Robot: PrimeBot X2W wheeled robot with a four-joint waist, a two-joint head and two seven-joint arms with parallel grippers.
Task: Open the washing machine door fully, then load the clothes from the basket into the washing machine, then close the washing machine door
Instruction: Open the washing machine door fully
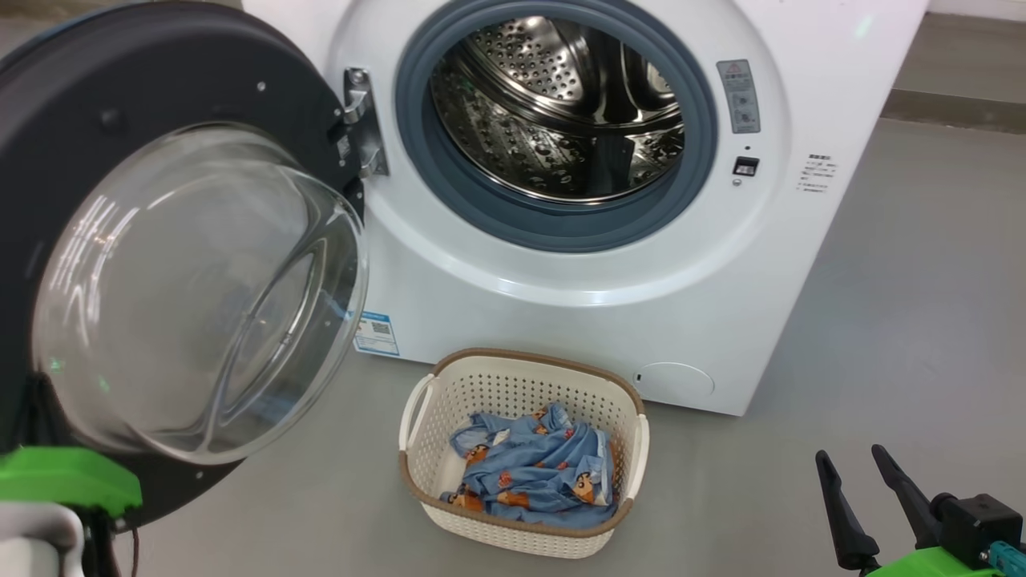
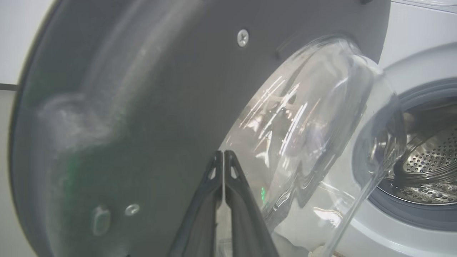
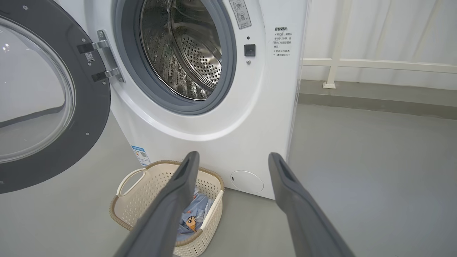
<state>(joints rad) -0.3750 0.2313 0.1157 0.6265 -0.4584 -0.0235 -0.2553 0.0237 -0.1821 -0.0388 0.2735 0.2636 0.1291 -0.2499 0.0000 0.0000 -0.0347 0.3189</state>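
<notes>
I am looking through the head camera. The washing machine [image 1: 561, 312] is sitting at 12 o'clock, big and white. Its round hole is showing the shiny steel drum [image 1: 561, 104], and a grey rubber ring [image 1: 413, 168] is going all around it.

The washing machine door [image 1: 176, 264] is hanging open at 9 o'clock, swung out on its metal hinge [image 1: 365, 120]. Its inside face and its clear glass bowl are facing me.

The basket [image 1: 513, 393] is sitting on the grey floor [image 1: 882, 320] at 6 o'clock, just in front of the machine and below the hole. The clothes [image 1: 537, 469] are lying crumpled inside the basket, blue with little orange bears on them.

My left gripper [image 2: 223, 153] is showing in the left wrist camera. Its two dark fingers are pressing tight together, with nothing between them. The tips are pointing at the dark inside face of the door, right beside the edge of the glass bowl, which is bulging out at 3 o'clock from them. I am not able to tell if the tips are touching the door.

My right gripper [image 1: 850, 453] is hanging at 5 o'clock in the head camera, well apart from the basket. In the right wrist camera its fingers are standing wide apart and holding nothing. There, the basket is peeking out from behind one finger at 7 o'clock.
</notes>
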